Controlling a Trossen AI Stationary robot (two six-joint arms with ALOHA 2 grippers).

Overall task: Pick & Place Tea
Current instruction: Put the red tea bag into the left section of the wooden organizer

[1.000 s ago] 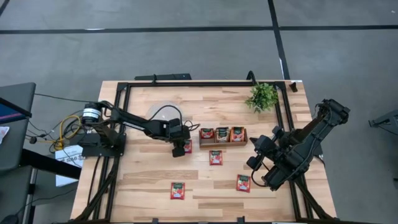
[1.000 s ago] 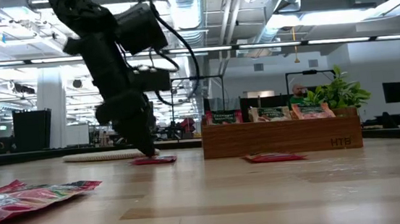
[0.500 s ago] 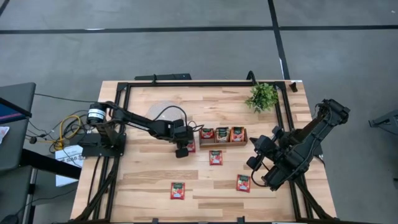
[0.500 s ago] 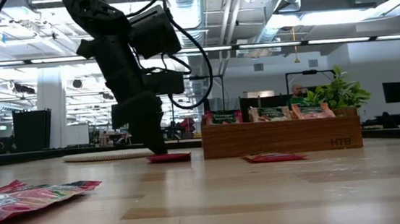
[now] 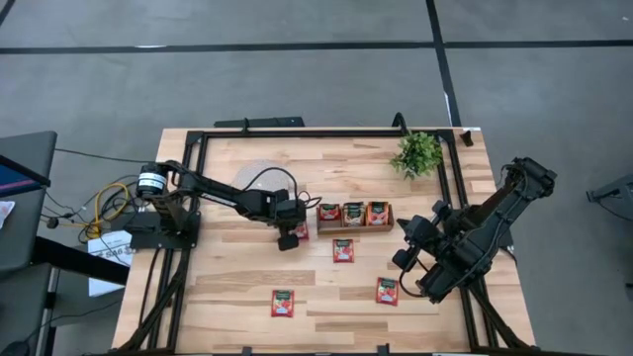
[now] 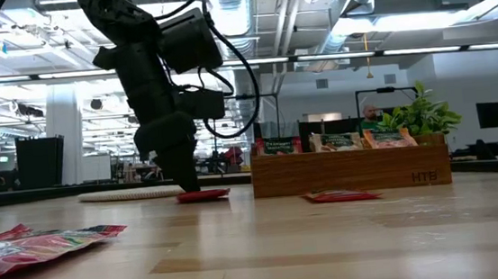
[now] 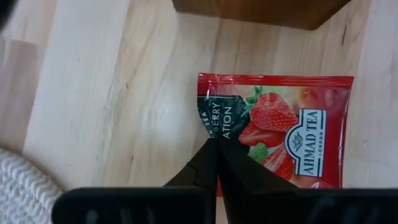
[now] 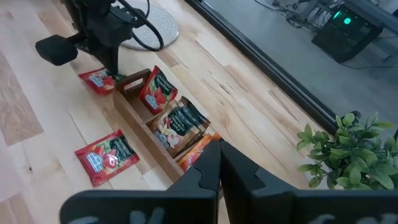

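Observation:
The tea is red sachets. One sachet (image 7: 280, 134) lies flat on the table just left of the wooden tray (image 5: 353, 225), and my left gripper (image 7: 213, 142) is shut on it, coming down from above (image 6: 188, 183). More sachets stand upright in the tray's compartments (image 8: 168, 112). Others lie flat on the table (image 5: 343, 250), (image 5: 283, 303), (image 5: 387, 291). My right gripper (image 8: 219, 152) hangs shut and empty above the table's right side (image 5: 406, 259). My left gripper pinches the sachet's dark-banded edge (image 7: 206, 124), the far end, between its two fingertips. The fingers (image 6: 182, 172) slant down from above and from the table's left. The band is crumpled up a little at the tips; the rest of the sachet lies on the table (image 6: 210, 195).
A round grey-white woven disc (image 5: 259, 176) lies behind the left gripper. A potted plant (image 5: 417, 153) stands at the far right. A black frame (image 5: 326, 133) runs around the table. Bare wood lies between the loose sachets at the near side.
My left gripper has moved a little toward the tray and has shut on the sachet's edge. The sachet has slid a short way along the table toward the tray and still lies flat.

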